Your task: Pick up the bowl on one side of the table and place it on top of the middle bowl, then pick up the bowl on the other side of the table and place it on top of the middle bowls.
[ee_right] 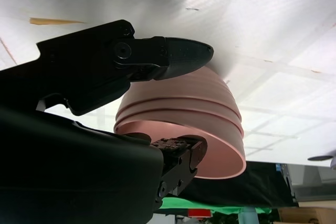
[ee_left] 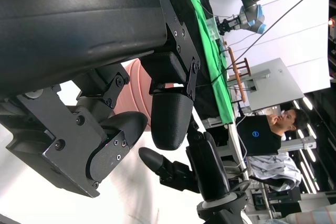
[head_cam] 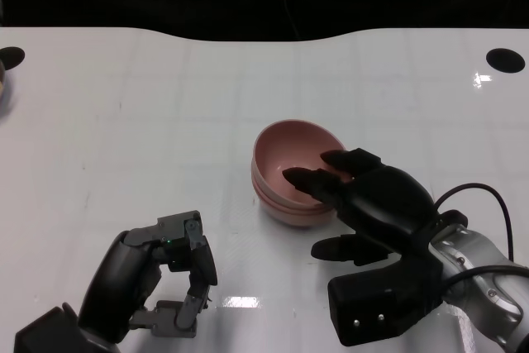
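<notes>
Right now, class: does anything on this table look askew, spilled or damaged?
Nothing stands out. The pink bowls sit nested in one upright stack, rims roughly level, with the right hand at the near rim. Nothing is spilled on the white table.

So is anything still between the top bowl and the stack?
Nothing visible. The top bowl sits nested in the stack; the right hand has fingers over its near rim. The left hand is apart, holding nothing.
</notes>
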Motion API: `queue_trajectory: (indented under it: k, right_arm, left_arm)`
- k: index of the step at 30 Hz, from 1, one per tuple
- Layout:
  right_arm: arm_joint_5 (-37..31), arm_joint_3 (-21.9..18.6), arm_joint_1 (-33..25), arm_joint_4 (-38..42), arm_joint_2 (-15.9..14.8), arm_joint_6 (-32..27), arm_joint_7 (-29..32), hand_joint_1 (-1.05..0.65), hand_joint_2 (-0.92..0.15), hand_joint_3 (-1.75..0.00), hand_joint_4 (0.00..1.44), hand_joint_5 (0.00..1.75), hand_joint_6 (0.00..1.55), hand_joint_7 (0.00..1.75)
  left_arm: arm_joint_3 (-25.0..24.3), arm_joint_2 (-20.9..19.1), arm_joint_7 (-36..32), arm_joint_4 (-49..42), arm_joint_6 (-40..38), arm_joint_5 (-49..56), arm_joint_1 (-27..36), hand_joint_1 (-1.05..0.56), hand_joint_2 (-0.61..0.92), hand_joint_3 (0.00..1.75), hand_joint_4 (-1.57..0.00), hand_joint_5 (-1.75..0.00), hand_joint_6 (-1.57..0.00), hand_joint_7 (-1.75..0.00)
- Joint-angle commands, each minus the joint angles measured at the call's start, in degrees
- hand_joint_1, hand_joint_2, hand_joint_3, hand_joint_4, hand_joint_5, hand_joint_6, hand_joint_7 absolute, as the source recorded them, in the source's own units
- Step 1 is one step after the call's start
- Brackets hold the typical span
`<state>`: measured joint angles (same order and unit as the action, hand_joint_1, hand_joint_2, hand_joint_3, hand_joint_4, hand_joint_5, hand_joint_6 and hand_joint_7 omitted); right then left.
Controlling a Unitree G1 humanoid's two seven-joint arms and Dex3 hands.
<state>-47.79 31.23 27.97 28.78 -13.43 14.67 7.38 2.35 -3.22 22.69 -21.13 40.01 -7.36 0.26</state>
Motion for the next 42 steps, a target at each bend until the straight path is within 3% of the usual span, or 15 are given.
queue_trajectory:
  k: [1, 9, 16, 19, 23, 26, 28, 32, 35, 38, 39, 40, 42]
  right_arm:
    - [1.4, -1.1, 0.6, -0.3, -0.2, 1.1, 1.6, -0.82, -0.92, -0.39, 0.0, 0.3, 0.15, 0.0]
    - [3.8, -3.7, -1.5, -6.7, -1.1, 1.3, 1.3, -0.79, -0.92, -0.37, 0.0, 0.29, 0.15, 0.01]
    - [4.7, -6.5, -7.2, -14.4, -2.8, 2.7, 3.4, -0.77, -0.92, -0.32, 0.0, 0.37, 0.17, 0.02]
    - [5.4, -7.9, -10.0, -16.9, -3.6, 4.6, 4.8, -0.75, -0.92, -0.29, 0.0, 0.44, 0.19, 0.02]
    - [5.7, -9.4, -13.0, -18.9, -4.6, 7.7, 7.2, -0.67, -0.92, -0.2, 0.0, 0.74, 0.29, 0.08]
    - [5.3, -10.5, -15.5, -19.9, -5.1, 10.7, 10.9, -0.62, -0.92, -0.15, 0.08, 0.86, 0.4, 0.14]
    - [6.3, -11.6, -17.3, -20.0, -4.9, 14.0, 13.8, -0.58, -0.92, -0.11, 0.21, 0.91, 0.51, 0.2]
    - [9.4, -13.5, -20.8, -20.6, -4.4, 19.0, 16.3, -0.46, -0.91, -0.07, 0.36, 0.95, 0.64, 0.28]
    - [11.0, -14.8, -23.2, -21.6, -3.9, 21.3, 16.8, -0.31, -0.87, -0.04, 0.45, 1.0, 0.72, 0.34]
    - [13.6, -16.2, -26.5, -22.7, -2.7, 23.9, 17.9, -0.12, -0.85, -0.06, 0.62, 1.19, 0.86, 0.53]
    - [14.7, -16.6, -27.3, -22.7, -2.3, 24.9, 18.0, -0.08, -0.76, -0.23, 0.65, 1.25, 0.85, 0.65]
    - [15.8, -16.9, -28.1, -22.8, -1.9, 25.7, 17.8, -0.02, -0.51, -0.74, 0.67, 1.3, 0.84, 0.78]
    - [18.2, -17.7, -29.6, -23.2, -1.3, 26.8, 17.1, 0.01, -0.34, -1.12, 0.7, 1.34, 0.83, 0.91]
  left_arm:
    - [-0.2, -0.7, -0.1, 0.4, 0.4, 0.1, -0.2, -0.07, 0.38, 1.4, -0.93, -1.75, -0.84, -1.59]
    - [-0.2, -0.5, -0.2, 0.6, 0.0, 0.1, -0.1, -0.05, 0.38, 1.43, -0.93, -1.75, -0.85, -1.59]
    - [-0.2, -0.5, -0.4, 0.7, 0.2, 0.4, -0.2, -0.05, 0.37, 1.45, -0.94, -1.75, -0.85, -1.6]
    - [-0.2, -0.5, -0.4, 0.7, 0.2, 0.4, -0.2, -0.05, 0.37, 1.45, -0.94, -1.75, -0.85, -1.6]
    - [-0.2, -0.5, -0.3, 0.3, 0.5, 0.4, -0.4, -0.05, 0.36, 1.45, -0.94, -1.75, -0.85, -1.6]
    - [-0.2, -0.5, -0.2, 0.4, 0.3, 0.2, -0.4, -0.04, 0.36, 1.45, -0.94, -1.75, -0.85, -1.61]
    - [-0.2, -0.4, -0.2, 0.5, 0.0, 0.0, -0.4, -0.05, 0.36, 1.45, -0.94, -1.75, -0.85, -1.61]
    - [-0.1, -0.3, 0.1, 0.1, 0.3, -0.3, -0.7, -0.04, 0.36, 1.45, -0.94, -1.75, -0.85, -1.61]
    - [-0.2, -0.3, -0.3, 0.1, 0.3, 0.2, -0.7, -0.04, 0.36, 1.45, -0.94, -1.75, -0.85, -1.61]
    - [-0.3, -0.4, -0.7, 0.0, 0.7, 0.9, -0.8, -0.04, 0.35, 1.47, -0.95, -1.75, -0.85, -1.61]
    - [-0.3, -0.5, -0.7, 0.1, 0.6, 0.9, -0.7, -0.04, 0.35, 1.47, -0.95, -1.75, -0.85, -1.61]
    - [-0.3, -0.5, -0.7, 0.3, 0.5, 0.9, -0.7, -0.04, 0.35, 1.47, -0.95, -1.75, -0.85, -1.61]
    - [-0.4, -0.5, -0.7, 0.6, 0.2, 0.7, -0.5, -0.04, 0.35, 1.47, -0.95, -1.75, -0.85, -1.61]
